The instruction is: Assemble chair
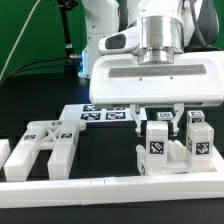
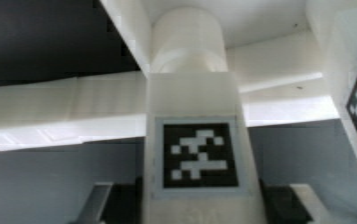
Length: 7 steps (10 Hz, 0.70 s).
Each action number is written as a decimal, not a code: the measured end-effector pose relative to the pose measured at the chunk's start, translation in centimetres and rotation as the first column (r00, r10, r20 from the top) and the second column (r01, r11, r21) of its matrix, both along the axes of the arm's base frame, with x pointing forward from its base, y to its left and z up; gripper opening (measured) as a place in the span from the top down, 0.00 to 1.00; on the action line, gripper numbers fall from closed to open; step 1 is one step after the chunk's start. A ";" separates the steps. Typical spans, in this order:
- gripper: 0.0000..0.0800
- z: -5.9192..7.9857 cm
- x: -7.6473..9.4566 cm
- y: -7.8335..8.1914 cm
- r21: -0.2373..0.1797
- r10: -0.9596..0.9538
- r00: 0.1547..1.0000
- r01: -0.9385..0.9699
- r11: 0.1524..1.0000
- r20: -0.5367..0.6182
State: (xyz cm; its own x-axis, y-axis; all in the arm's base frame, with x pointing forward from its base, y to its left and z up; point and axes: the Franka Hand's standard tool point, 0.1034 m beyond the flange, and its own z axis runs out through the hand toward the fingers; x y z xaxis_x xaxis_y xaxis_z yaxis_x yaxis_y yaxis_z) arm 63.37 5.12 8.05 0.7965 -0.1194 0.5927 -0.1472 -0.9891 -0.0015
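1. While the end effector [image 1: 165, 118] hovers above the worktop [image 1: 35, 100], its fingers [image 2: 100, 205] stand apart, gripping nothing.
2. A tagged chair post [image 2: 198, 150] stands between them.
3. A slotted frame [image 1: 45, 147] lies toward the exterior view's left.

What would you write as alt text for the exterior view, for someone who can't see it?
A white robot gripper hangs open over upright white tagged chair parts on a black table. A slotted frame lies flat toward the exterior view's left, the marker board sits behind, and a long white rail runs along the front.
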 end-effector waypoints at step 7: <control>0.19 0.0 0.0 -0.2 -0.015 0.014 1.000 -0.014 1.000 -0.003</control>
